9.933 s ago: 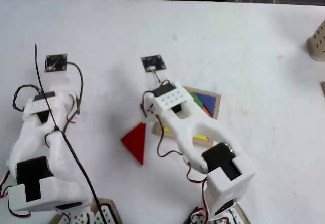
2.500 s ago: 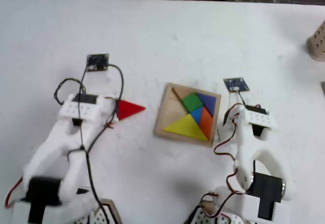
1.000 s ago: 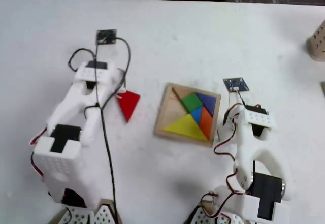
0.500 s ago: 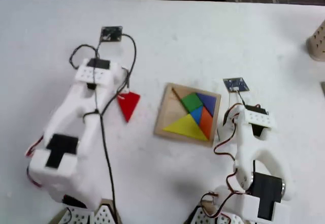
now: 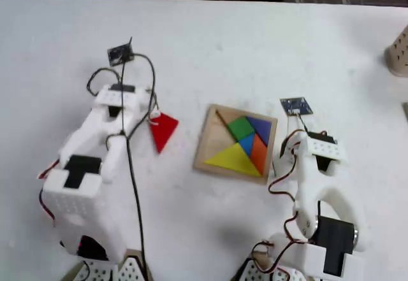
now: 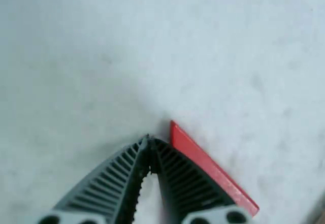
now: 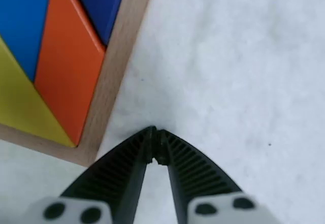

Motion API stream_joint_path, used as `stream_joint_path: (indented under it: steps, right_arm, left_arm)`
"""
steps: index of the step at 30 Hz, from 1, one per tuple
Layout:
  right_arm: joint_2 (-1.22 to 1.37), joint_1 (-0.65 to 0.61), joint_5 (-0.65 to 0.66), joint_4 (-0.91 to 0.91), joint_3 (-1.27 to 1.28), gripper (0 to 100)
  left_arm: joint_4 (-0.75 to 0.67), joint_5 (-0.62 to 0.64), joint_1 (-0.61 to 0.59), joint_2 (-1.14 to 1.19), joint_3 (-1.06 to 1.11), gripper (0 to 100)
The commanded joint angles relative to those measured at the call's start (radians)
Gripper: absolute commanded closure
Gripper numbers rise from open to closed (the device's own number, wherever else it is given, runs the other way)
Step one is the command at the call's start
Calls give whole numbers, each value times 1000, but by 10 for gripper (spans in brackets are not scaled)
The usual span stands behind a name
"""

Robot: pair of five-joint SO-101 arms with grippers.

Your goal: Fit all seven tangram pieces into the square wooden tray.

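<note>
High view is showing the red triangle (image 5: 163,129) lying flat on the table (image 5: 255,51) near the left side of the wooden tray (image 5: 201,157), apart from it, while the tray's left part is showing bare wood. The left gripper (image 6: 149,140) is sitting just beside the triangle's corner, fingers pressed together and gripping nothing. To seat the piece well, it is probably needing to open, straddle an edge and turn the triangle to match the gap. The right gripper (image 7: 154,131), fingers together, is resting beside the tray's right rim.
</note>
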Motion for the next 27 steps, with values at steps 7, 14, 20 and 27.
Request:
stream_joint_path:
  steps: [7, 14, 20, 27]
  right_arm:
    - [1, 15, 11, 4, -31, 981]
    - [1, 15, 11, 1, -31, 981]
    - [1, 15, 11, 1, -31, 981]
    - [1, 15, 11, -1, -31, 981]
  left_arm:
    - [121, 6, 64, 120, -292, 976]
    - [124, 6, 125, 120, -321, 976]
    - [230, 5, 125, 15, -311, 976]
    - [273, -15, 131, -74, -213, 975]
